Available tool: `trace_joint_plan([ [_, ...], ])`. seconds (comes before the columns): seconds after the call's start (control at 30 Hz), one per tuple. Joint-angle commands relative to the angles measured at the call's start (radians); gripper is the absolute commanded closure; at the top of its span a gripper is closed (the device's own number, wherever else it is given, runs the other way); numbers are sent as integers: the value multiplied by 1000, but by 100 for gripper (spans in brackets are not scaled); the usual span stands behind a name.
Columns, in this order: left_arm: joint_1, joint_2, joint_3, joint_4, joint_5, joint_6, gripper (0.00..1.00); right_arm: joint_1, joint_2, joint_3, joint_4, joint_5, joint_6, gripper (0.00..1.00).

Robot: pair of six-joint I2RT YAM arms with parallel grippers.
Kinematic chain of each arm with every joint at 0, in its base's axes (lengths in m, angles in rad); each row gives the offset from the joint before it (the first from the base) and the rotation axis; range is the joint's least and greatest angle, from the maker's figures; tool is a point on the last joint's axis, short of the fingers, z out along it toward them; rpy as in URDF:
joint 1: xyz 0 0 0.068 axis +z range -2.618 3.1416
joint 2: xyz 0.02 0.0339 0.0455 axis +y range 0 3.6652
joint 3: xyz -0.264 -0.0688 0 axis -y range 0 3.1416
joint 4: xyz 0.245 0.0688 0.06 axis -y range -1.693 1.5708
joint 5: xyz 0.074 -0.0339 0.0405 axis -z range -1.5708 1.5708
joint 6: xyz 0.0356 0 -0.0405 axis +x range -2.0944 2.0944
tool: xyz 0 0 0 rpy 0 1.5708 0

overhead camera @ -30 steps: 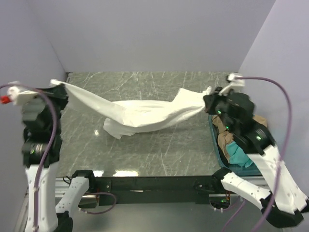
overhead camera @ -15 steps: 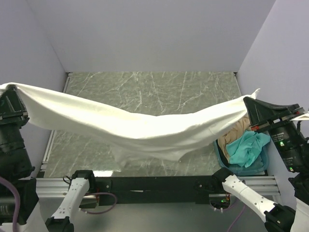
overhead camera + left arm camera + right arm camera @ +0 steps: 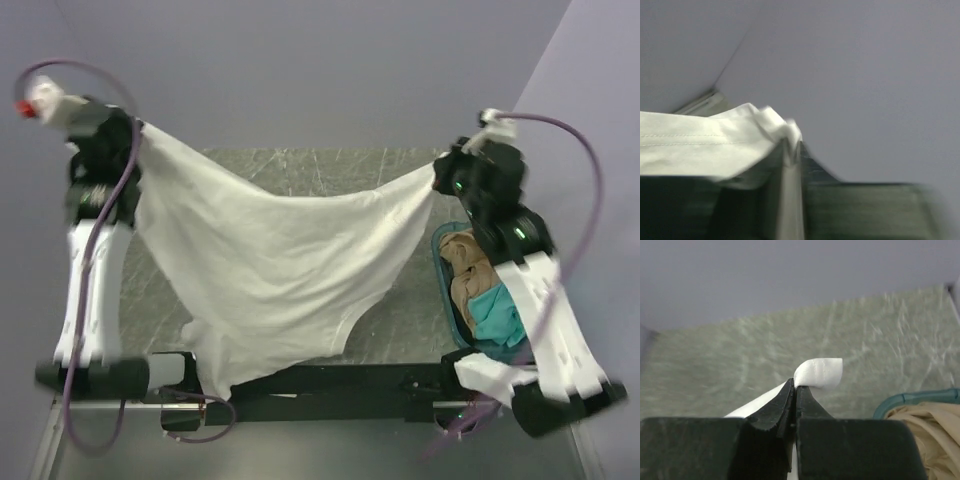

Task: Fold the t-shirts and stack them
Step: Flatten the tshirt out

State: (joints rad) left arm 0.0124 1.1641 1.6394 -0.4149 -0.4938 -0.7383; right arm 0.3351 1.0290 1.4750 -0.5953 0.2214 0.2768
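Observation:
A large white t-shirt (image 3: 280,270) hangs spread between my two raised grippers, its lower edge drooping past the table's near edge. At the upper left, my left gripper (image 3: 135,128) pinches one corner; the blurred left wrist view shows the cloth (image 3: 700,145) bunched at the fingertips of that gripper (image 3: 791,147), a strip of it running between them. My right gripper (image 3: 437,170) holds the opposite corner. Its wrist view shows the gripper (image 3: 795,385) shut tight, with a curl of hem (image 3: 820,371) sticking out. A tan t-shirt (image 3: 468,262) and a teal t-shirt (image 3: 492,312) lie crumpled in the basket.
A teal plastic basket (image 3: 441,290) stands at the table's right edge under the right arm; its rim (image 3: 905,399) also shows in the right wrist view. The marble table (image 3: 400,300) is walled at the back and on both sides.
Both arms have swung up and toward the back wall. The white t-shirt, stretched low and long before, now hangs open as a wide sheet between the grippers.

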Motion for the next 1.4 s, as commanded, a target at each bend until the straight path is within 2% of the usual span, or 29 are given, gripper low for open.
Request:
trace_joint_plan([
  [0.0,26,280,-70,-15,44,7,49,-114,207,-134,176,-167,-22,100],
  [0.07,44,382,-46,-62,72,-39,20,-125,398,-107,210,-194,-40,81],
  [0.1,55,469,-14,-129,83,-55,1,-123,533,-32,166,-185,-65,56],
  [0.17,58,531,8,-177,80,-85,1,-123,652,75,77,-119,-61,32],
  [0.23,58,552,-27,-162,92,-88,1,-122,744,191,-4,-45,-53,15],
  [0.33,57,511,-134,-107,132,-85,1,-104,705,168,20,-54,-60,13],
  [0.4,58,470,-185,-81,165,-87,0,-79,628,90,43,-59,-67,12],
  [0.47,57,444,-263,-29,237,-88,1,-13,577,35,55,-47,-57,11],
  [0.6,35,404,-380,68,365,-69,0,128,458,-183,72,-34,95,10],
  [0.77,-5,465,-385,61,400,-47,0,287,390,-434,163,-132,278,10],
  [0.8,-5,489,-394,77,412,-46,1,341,388,-456,189,-152,297,10],
  [0.9,-8,548,-405,111,478,-41,1,390,413,-516,225,-140,359,10],
  [1.17,-54,666,-443,142,491,-39,1,375,594,-500,180,-100,392,11],
  [1.3,-66,689,-501,126,497,-55,1,303,664,-479,169,-125,377,11],
  [1.37,-74,681,-542,117,501,-114,1,242,700,-444,154,-139,352,11],
])
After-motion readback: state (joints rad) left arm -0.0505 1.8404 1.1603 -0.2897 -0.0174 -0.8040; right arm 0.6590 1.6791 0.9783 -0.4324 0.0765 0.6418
